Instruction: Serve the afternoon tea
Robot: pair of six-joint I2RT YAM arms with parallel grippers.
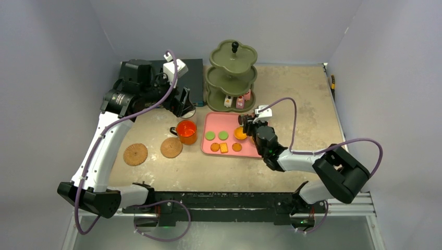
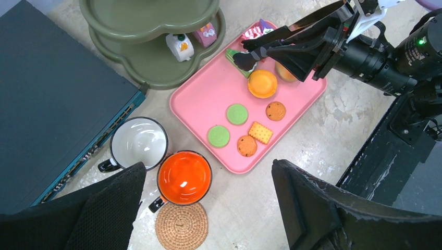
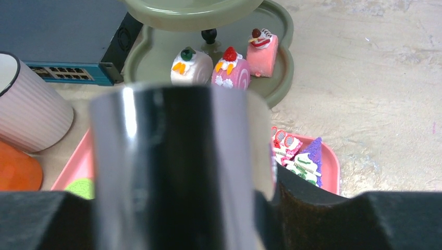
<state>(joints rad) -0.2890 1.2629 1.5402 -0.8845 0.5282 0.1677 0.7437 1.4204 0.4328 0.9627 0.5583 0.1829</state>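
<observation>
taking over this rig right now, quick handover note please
Left pincer: open, empty, above the mugs.
Right pincer: over the pink rectangular tray; grip unclear.
Done: three tiny cakes on the olive-green three-tier stand, bottom tier.
To do: more cakes and the round green and orange biscuits lie on the tray; ribbed white mug and orange mug stand on the table, both round cork coasters bare.

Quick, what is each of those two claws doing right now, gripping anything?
Left gripper: open, holding nothing.
Right gripper: over the pink rectangular tray; open or closed cannot be told.
</observation>
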